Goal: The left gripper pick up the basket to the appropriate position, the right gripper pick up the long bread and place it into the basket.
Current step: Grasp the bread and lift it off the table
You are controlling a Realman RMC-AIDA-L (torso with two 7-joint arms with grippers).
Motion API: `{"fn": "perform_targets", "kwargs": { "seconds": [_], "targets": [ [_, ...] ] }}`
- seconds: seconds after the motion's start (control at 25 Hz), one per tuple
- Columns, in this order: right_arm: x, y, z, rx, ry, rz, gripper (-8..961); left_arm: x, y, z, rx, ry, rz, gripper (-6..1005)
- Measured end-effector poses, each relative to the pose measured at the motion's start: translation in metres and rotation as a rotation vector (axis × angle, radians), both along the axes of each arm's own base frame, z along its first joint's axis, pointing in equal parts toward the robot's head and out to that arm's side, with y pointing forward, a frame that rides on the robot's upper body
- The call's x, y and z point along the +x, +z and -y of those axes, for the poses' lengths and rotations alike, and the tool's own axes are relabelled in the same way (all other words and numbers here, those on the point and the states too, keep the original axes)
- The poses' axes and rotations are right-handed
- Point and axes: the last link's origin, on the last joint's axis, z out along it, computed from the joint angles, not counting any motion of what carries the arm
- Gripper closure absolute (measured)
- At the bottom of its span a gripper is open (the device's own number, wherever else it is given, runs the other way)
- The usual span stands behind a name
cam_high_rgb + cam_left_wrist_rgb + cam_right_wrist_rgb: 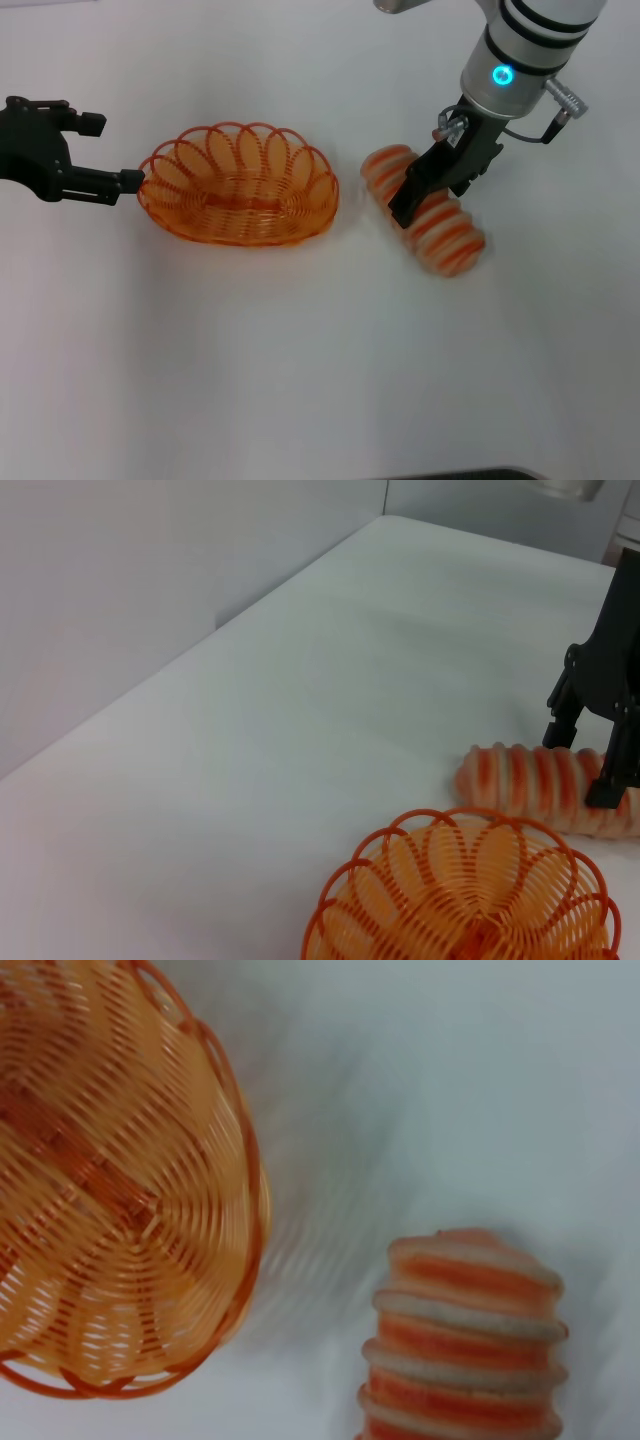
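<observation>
The orange wire basket (300, 215) rests on the white table left of centre, and also shows in the left wrist view (470, 900) and the right wrist view (120, 1190). My left gripper (110, 152) is open at the basket's left end, its lower finger above the rim. The long bread (445, 235), striped orange and cream, lies to the right of the basket, a small gap away. My right gripper (432, 198) straddles the loaf's middle from above, fingers open on both sides. The left wrist view shows the same open gripper over the bread (520, 780). One end of the bread (465, 1340) shows in the lower right of the right wrist view.
White tabletop (300, 380) extends on all sides of the basket and loaf. A grey wall (150, 570) borders the table's far edge in the left wrist view.
</observation>
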Motion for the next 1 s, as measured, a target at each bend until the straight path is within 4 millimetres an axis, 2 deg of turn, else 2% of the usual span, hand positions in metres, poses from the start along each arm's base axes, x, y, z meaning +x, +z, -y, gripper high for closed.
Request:
{"fn": "perform_targets", "kwargs": {
  "seconds": [0.8,1.0],
  "targets": [
    [0.004,-0.005,-0.002,0.000,0.033,0.027,170,-0.001,0.000,0.000,0.005,0.002,-0.001,112],
    [0.001,0.005,-0.005,0.021,0.054,0.017,300,-0.002,0.000,0.000,0.008,0.006,-0.002,111]
  ]
}}
